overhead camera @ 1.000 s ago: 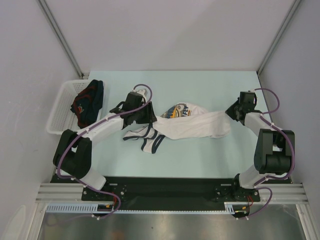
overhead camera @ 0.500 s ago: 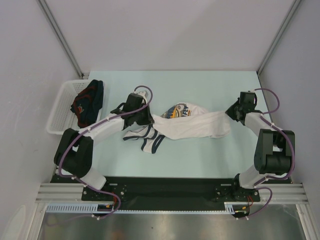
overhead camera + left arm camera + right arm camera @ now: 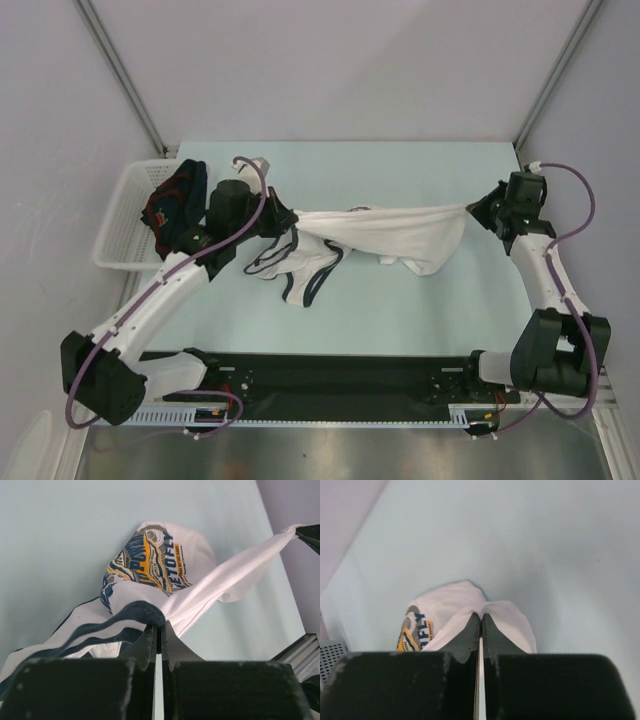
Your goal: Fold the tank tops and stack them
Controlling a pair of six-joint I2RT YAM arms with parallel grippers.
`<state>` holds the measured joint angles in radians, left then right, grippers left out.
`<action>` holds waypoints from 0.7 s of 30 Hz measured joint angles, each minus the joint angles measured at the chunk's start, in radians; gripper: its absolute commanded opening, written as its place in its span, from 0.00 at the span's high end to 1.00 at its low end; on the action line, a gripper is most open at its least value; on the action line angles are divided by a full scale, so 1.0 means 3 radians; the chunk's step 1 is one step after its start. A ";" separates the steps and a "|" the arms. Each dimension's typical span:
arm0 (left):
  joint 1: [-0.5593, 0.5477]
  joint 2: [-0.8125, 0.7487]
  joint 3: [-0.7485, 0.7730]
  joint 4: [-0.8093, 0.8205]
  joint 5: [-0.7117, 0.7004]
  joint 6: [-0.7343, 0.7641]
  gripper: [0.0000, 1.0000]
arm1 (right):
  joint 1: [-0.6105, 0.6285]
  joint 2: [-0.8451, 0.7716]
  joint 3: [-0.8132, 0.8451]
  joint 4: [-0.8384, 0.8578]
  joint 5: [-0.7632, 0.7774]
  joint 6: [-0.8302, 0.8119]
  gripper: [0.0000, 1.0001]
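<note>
Now, you have the white cloth tank top with dark trim and a yellow-blue print (image 3: 385, 230) lifted above the pale blue worktop (image 3: 400, 320), off to one side of the white plastic basket (image 3: 118, 228). Your left end effector (image 3: 288, 222), the one nearer the basket, is pinched tight on the dark trim. Your right end effector (image 3: 472, 212), far from the basket, is pinched tight on a plain white edge. The top's long line runs straight away from the basket, with the strap end closest to it. The middle is pulled taut. I think you should hold it taut, keep both ends level, then lay it down smooth. The navy cloth tank top with dark-red trim (image 3: 178, 200) lies in the basket.
</note>
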<state>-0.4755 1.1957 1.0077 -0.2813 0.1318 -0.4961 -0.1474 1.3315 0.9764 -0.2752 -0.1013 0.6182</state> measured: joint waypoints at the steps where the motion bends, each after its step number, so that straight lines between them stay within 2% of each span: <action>1: 0.0000 -0.0084 0.0025 -0.0018 -0.0009 0.0003 1.00 | -0.0015 -0.0075 0.0039 -0.0032 -0.0038 -0.0005 1.00; 8: 0.0000 -0.0398 0.0484 -0.0369 -0.0198 0.0107 1.00 | -0.0039 -0.0702 0.0566 -0.0271 -0.0332 -0.0034 1.00; 12: 0.0000 -0.0792 0.0701 -0.0543 -0.0220 0.0127 1.00 | -0.0039 -0.1115 0.0966 -0.0404 -0.0479 -0.0078 1.00; 21: 0.0000 -0.1672 0.1569 -0.0823 0.0015 0.0149 1.00 | -0.0039 -0.2154 0.1769 -0.0603 -0.0622 -0.0267 1.00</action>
<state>-0.4755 0.6941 1.4784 -0.5282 0.1364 -0.4515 -0.1593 0.6853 1.5070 -0.4561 -0.2878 0.5381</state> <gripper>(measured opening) 0.023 0.018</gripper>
